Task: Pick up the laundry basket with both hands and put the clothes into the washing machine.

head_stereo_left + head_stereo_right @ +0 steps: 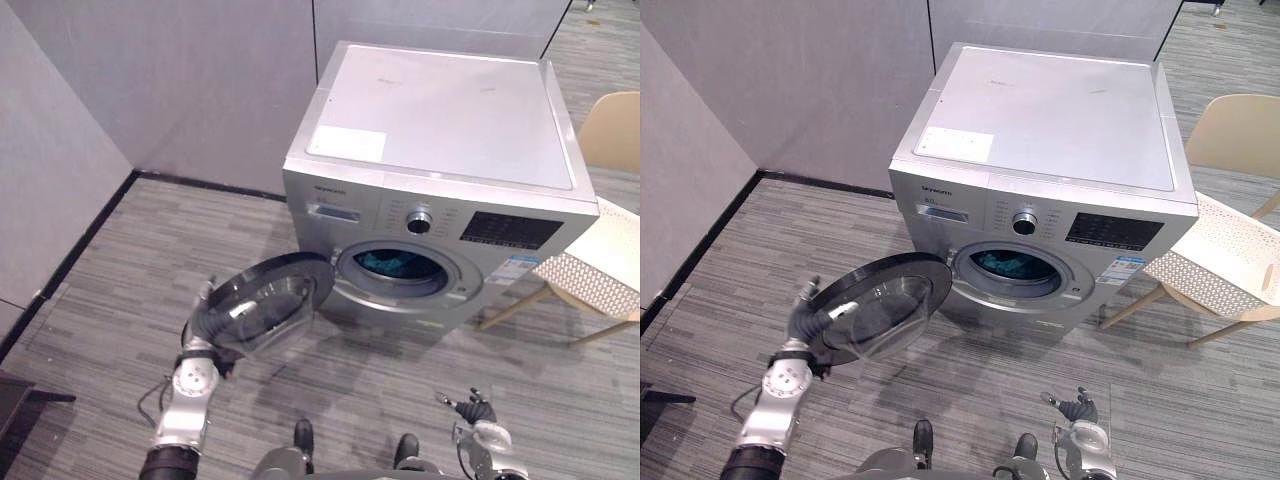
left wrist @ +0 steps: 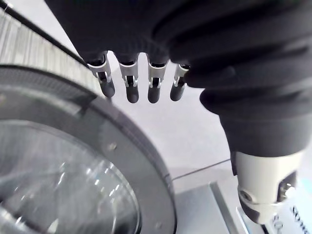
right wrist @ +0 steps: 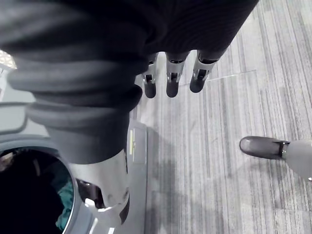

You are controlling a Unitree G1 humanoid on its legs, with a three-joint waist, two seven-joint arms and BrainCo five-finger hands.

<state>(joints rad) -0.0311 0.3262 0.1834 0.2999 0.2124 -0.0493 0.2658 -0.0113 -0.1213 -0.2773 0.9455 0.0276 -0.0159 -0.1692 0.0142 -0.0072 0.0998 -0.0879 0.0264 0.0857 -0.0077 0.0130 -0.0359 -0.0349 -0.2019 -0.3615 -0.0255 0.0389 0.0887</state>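
Grey striped flooring (image 1: 110, 300) runs up to grey partition walls (image 1: 200, 90), and against them stands the silver washing machine (image 1: 440, 130). The clothes (image 1: 396, 264) lie inside its drum as a heap of teal cloth behind the round opening. The right wrist view catches the same teal at the drum's edge from close by, which the left wrist view does not. The round glass door (image 1: 262, 305) hangs swung open to the left of the opening, tilted toward the near side. The left hand (image 1: 803, 315) sits just behind the door's left rim. From the head one finger pokes up past the rim, while its own wrist view shows the fingers (image 2: 132, 85) straight in a row just beside the dark rim, holding nothing (contact cannot be told). The right hand (image 1: 478, 410) hangs low at the near right, well apart from the machine, fingers (image 3: 173, 80) relaxed and empty over bare floor. A pale chair (image 1: 1230, 250) stands to the machine's right.
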